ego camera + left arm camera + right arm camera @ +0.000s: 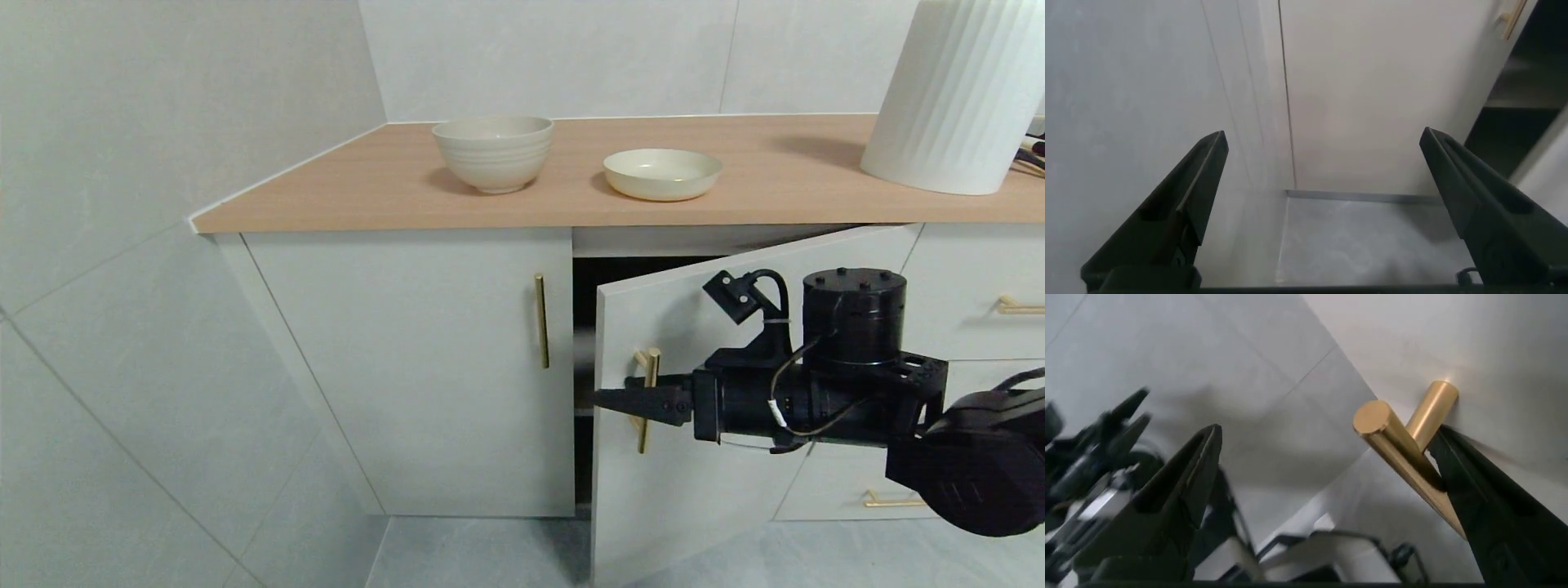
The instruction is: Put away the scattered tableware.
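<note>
A deep cream bowl (pixel 494 153) and a shallow cream dish (pixel 662 173) stand side by side on the wooden counter (pixel 367 192). Below them the right cabinet door (pixel 694 482) hangs partly open. My right gripper (pixel 611 400) is level with that door's gold handle (pixel 650 365). In the right wrist view, the right gripper (pixel 1327 437) is open, and the handle (pixel 1404 449) lies between its fingers, against one of them. My left gripper (pixel 1324 139) is open and holds nothing, low down in front of the cabinet.
A tall white ribbed container (pixel 963 90) stands at the counter's right end. The left cabinet door (pixel 408 367) is closed, with its own gold handle (pixel 540 320). Drawers with gold pulls (pixel 1020 307) sit to the right. Tiled wall (pixel 122 245) closes off the left side.
</note>
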Controlling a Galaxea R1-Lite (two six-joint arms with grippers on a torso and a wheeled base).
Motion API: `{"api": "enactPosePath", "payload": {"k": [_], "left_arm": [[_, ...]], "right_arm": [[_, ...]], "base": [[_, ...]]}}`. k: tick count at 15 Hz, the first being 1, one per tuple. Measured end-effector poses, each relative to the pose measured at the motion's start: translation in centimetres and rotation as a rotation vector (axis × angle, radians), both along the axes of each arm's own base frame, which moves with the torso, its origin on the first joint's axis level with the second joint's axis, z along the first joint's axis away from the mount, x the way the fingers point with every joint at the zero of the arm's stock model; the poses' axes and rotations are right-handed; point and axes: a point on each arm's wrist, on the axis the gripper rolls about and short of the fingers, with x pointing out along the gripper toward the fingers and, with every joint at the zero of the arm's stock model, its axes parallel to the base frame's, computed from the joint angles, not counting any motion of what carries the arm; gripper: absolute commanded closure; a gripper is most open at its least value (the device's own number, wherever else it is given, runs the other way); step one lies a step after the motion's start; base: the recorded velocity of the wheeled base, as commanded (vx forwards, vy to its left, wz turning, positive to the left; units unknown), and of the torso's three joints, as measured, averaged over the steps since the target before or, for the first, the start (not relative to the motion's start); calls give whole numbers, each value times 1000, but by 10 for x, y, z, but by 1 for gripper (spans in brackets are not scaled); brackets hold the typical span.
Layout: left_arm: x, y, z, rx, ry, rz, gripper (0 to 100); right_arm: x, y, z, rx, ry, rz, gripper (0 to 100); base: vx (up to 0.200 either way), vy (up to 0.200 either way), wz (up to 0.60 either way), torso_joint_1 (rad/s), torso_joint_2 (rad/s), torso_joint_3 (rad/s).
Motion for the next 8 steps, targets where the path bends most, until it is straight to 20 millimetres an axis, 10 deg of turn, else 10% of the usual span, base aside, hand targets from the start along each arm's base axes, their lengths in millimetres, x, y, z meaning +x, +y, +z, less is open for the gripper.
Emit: {"api": "enactPosePath", "payload": {"k": [8], "left_arm": [[0,0,0,24,-3,-2,0]], "right_arm": [[-31,-19,4,15,29,108,0]], "base": [[0,0,0,0,0,0]]}}
